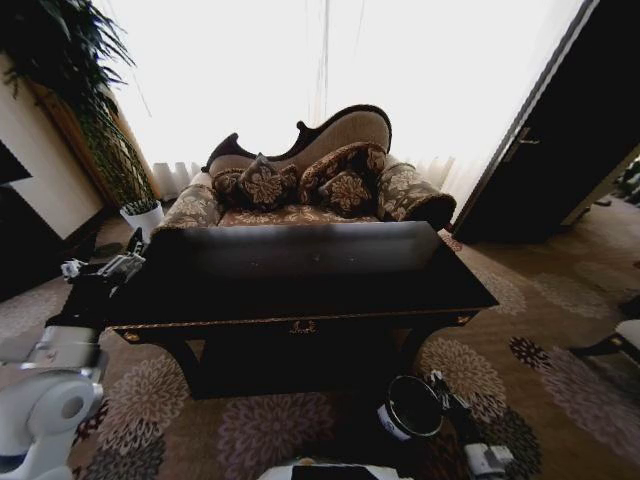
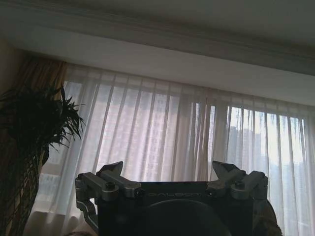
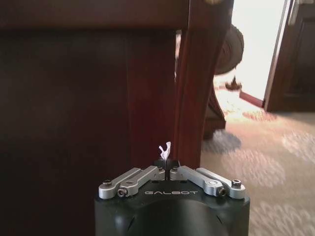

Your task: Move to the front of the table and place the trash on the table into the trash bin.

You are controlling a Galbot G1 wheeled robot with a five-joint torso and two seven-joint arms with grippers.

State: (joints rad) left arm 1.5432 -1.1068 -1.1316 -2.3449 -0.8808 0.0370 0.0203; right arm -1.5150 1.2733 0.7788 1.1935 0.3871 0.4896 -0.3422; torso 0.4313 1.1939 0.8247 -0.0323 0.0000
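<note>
The table [image 1: 300,262] stands straight ahead, dark and glossy, with a gold emblem on its front. Low at its right front sits the trash bin [image 1: 412,407], a black bucket with a white label. My right gripper [image 1: 438,383] hovers at the bin's right rim. In the right wrist view that gripper [image 3: 167,169] is shut on a small white paper scrap [image 3: 165,149], a piece of the trash, with a table leg [image 3: 194,88] just beyond. My left gripper [image 1: 100,266] is raised beside the table's left end. In the left wrist view the left gripper [image 2: 167,172] is open and holds nothing.
A patterned sofa [image 1: 300,185] with cushions stands behind the table. A tall potted plant [image 1: 110,150] is at the back left, and a dark door [image 1: 560,130] at the right. Floral carpet [image 1: 540,360] lies open to the right of the table.
</note>
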